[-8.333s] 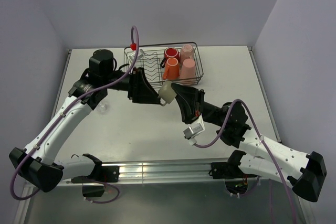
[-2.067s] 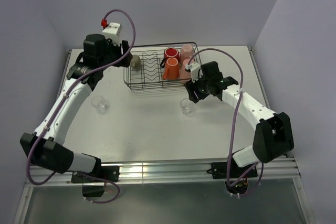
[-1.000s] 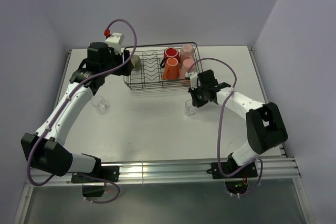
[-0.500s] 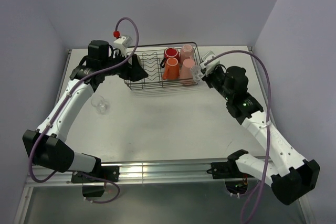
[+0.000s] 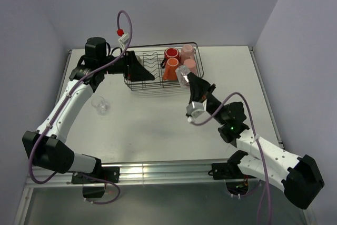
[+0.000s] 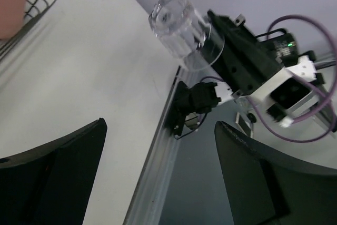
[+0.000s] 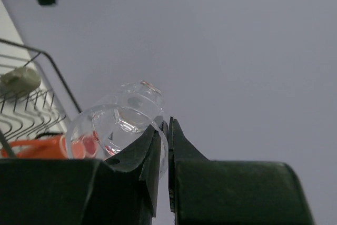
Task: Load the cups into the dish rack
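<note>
A loose glass (image 5: 100, 105), clear and round, stood on the smooth pale bench (image 5: 147, 125), well left of the rack (image 5: 151, 66). My left end effector (image 6: 160, 130) hung over the black wire rack's left end, its broad matte black fingers spread wide with nothing between them. A dull grey mug (image 7: 18, 81) sat on the rack's thin wires. Right of the upright prongs stood a glossy red mug (image 5: 171, 54), an orange mug (image 5: 171, 69), a pink mug (image 5: 187, 51) and a salmon tumbler (image 5: 190, 66), close together. At the rack's near right corner my right end effector (image 7: 164, 127) pinched the thin rim of a thick-based clear glass (image 7: 121, 125), tipped on its side off the bench.
</note>
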`<state>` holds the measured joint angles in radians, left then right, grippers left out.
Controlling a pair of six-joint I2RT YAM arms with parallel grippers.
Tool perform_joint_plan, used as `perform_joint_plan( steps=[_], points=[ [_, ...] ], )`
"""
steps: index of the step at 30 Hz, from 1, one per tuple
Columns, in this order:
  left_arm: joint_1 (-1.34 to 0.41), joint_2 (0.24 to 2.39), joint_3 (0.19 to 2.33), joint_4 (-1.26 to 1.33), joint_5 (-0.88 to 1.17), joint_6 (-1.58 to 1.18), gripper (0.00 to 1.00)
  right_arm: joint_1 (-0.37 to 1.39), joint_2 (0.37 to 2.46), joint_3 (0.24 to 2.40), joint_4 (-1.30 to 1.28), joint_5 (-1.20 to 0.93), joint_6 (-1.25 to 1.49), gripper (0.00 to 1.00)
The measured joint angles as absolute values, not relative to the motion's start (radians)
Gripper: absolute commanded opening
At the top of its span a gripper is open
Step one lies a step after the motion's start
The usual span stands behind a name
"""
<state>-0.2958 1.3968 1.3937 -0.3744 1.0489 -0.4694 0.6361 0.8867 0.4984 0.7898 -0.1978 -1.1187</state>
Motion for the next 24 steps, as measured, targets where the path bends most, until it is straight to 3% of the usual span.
perform_joint_plan(
  steps=[11, 24],
  points=[
    [-0.295, 1.364, 1.322, -0.292, 1.172, -0.570, 0.99, 0.825, 0.997, 0.397, 1.198, -0.384, -1.367, 0.00],
    [-0.354, 1.362, 1.322, -0.319, 1.208, -0.570, 0.95, 0.878, 1.031, 0.397, 1.228, -0.410, -1.450, 0.00]
  ],
)
